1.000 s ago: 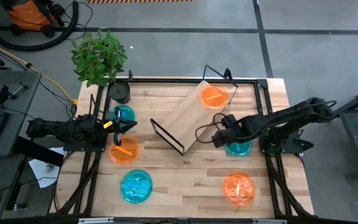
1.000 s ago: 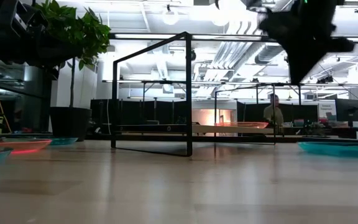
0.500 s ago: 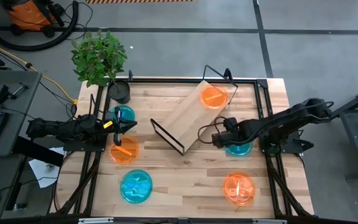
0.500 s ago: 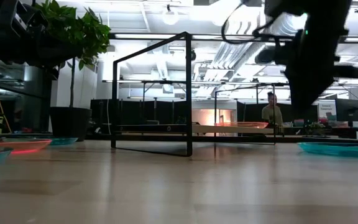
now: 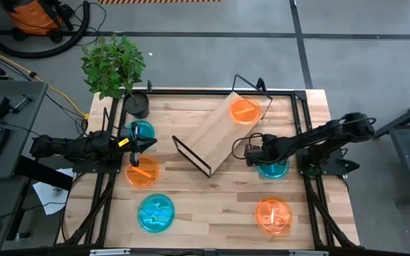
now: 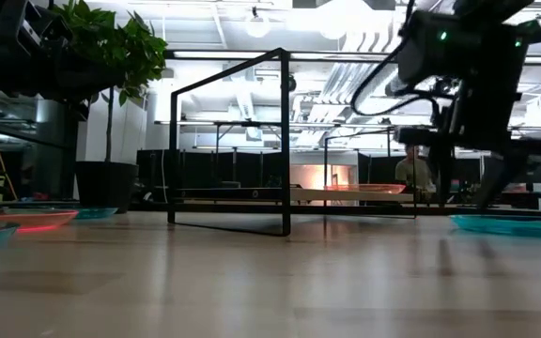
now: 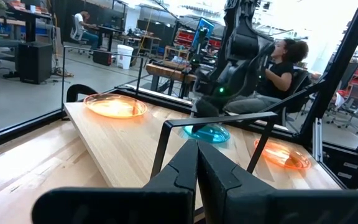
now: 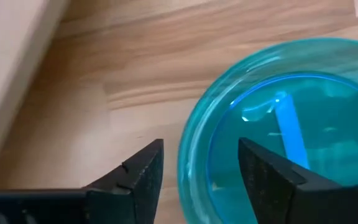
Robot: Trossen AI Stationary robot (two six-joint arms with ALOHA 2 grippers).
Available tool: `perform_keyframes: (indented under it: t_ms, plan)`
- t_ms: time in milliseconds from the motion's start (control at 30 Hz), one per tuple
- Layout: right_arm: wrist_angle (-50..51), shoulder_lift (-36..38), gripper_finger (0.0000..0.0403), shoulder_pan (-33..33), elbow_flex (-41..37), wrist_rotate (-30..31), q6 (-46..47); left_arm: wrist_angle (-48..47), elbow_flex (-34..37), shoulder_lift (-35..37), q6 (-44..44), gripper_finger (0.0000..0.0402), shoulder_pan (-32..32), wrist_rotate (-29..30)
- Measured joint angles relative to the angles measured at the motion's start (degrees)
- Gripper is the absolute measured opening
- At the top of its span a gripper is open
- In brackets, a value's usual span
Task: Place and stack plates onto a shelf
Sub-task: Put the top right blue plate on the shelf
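The shelf [image 5: 219, 131] lies slantwise at mid-table, with one orange plate [image 5: 245, 111] resting on its far end. A blue plate [image 8: 278, 124] sits on the table right of the shelf. My right gripper [image 8: 201, 152] is open low over that plate's rim on the shelf side [image 8: 191, 168], one finger outside it and one over the bowl; no touch shows. My left gripper [image 5: 144, 146] hovers shut at the left, between a blue plate [image 5: 141, 130] and an orange plate [image 5: 142, 173]. Another blue plate [image 5: 155, 212] and orange plate [image 5: 273, 215] lie near the front edge.
A potted plant [image 5: 116, 67] stands at the far left corner. The shelf's black wire end frames [image 6: 228, 141] rise at both its ends. Bare tabletop [image 5: 212, 206] lies between the two front plates. A person [image 7: 284, 62] sits beyond the table.
My right gripper has come down toward the blue plate beside the shelf and has opened, its fingers now apart at the plate's rim. The plates and the shelf have stayed where they were.
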State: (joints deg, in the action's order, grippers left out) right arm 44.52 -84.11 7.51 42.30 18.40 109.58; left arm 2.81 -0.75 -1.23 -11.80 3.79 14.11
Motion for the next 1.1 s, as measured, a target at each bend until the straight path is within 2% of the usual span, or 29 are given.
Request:
perform_keyframes:
  t_ms: [467,600,833,933,1033,1100]
  plan:
    - [10.59,-16.47,0.0142,-1.16,10.22,-0.06,-1.71,0.0,0.0,0.01,-0.06,0.0001,-0.01,0.0]
    - [10.37,-19.2,0.0138,-1.03,10.62,0.66,0.54,0.0,0.0,0.01,-0.06,0.0001,0.0,0.0]
    - [12.04,-19.79,0.0133,-1.05,10.6,1.52,1.11,0.0,0.0,0.02,-0.04,0.0001,0.0,0.0]
    - [13.06,-19.93,0.0097,-1.1,10.23,2.0,1.07,-0.02,0.02,0.0,-0.04,0.0001,-0.02,0.0]
    - [14.34,-20.03,0.0026,-1.16,9.68,2.32,0.26,-0.04,0.01,0.01,-0.04,0.0001,-0.01,0.01]
    - [14.8,-20.11,0.0012,-1.16,9.57,2.55,-0.96,-0.04,0.0,0.02,-0.04,0.0001,-0.02,0.0]
